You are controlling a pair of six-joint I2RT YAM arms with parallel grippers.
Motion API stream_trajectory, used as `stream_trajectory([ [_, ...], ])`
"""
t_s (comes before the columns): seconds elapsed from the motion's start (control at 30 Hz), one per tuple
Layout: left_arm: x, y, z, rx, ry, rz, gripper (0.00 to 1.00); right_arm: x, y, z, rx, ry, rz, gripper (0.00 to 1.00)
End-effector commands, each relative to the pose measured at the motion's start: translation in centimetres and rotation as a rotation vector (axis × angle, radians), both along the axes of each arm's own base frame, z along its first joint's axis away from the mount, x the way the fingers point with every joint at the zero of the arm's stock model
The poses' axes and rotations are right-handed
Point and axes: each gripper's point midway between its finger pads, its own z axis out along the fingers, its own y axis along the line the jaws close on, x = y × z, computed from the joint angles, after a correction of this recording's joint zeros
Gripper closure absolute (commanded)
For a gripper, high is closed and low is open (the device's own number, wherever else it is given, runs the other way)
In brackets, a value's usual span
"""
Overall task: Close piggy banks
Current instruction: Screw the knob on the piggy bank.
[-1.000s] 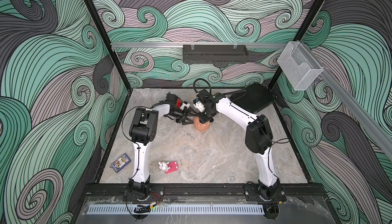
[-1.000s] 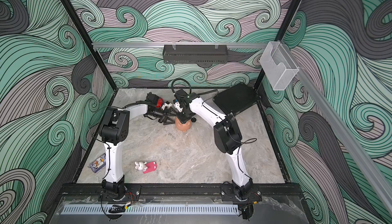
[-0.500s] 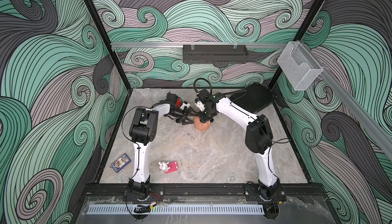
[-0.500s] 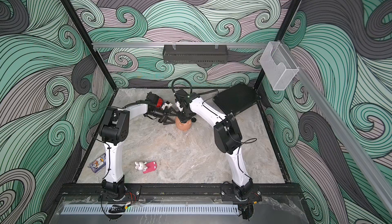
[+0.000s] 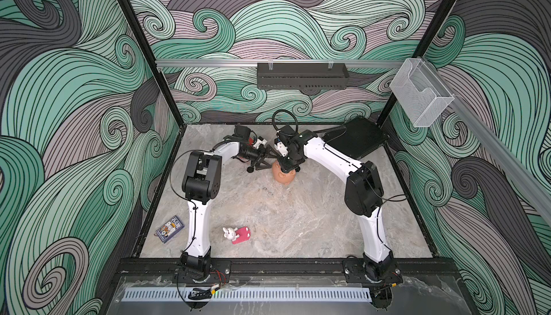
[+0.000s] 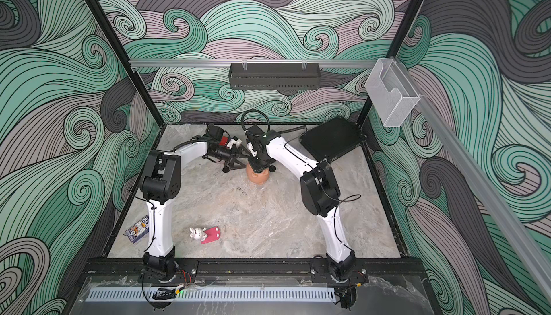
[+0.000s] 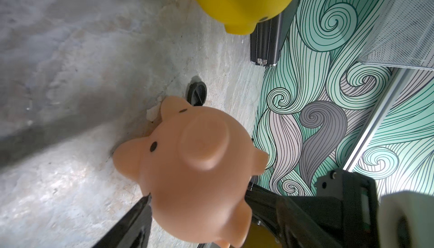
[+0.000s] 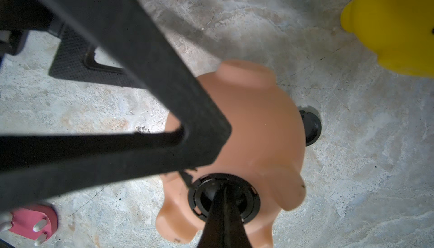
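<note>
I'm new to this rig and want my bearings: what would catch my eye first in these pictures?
A peach pig lies belly-up near the back of the table, with the left gripper standing jaws either side of it and the shut right gripper tip-down on a black plug in its belly hole. A bright yellow pig sits close by, and a second black plug lies loose on the table beside the peach one.

reaches toward the far middle with the left arm (image 5: 202, 179), elbow up, forearm low and nearly level. holds the left gripper (image 5: 273, 163) sideways, jaws spread wide. arches over from the opposite side with the right arm (image 5: 331, 157), wrist (image 5: 293, 149) bent downward. points the right gripper (image 8: 222, 202) straight down, jaws pressed together, just beside the left fingers (image 8: 141, 75).
</note>
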Motion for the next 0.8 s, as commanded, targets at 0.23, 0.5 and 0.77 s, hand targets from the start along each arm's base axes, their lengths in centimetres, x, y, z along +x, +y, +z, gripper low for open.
stream_trajectory([
  [0.23, 0.3, 0.4, 2.5, 0.029, -0.036, 0.019, 0.17, 0.0, 0.5, 4.1, 0.057, -0.068, -0.01, 0.88],
  [0.5, 0.2, 1.1, 4.1, 0.044, -0.058, 0.037, 0.17, -0.1, 0.3, 5.7, 0.074, -0.093, -0.008, 0.81],
  [0.77, 0.2, 2.5, 6.2, 0.098, -0.105, 0.081, 0.17, -0.1, 0.1, 7.9, 0.099, -0.136, -0.024, 0.74],
])
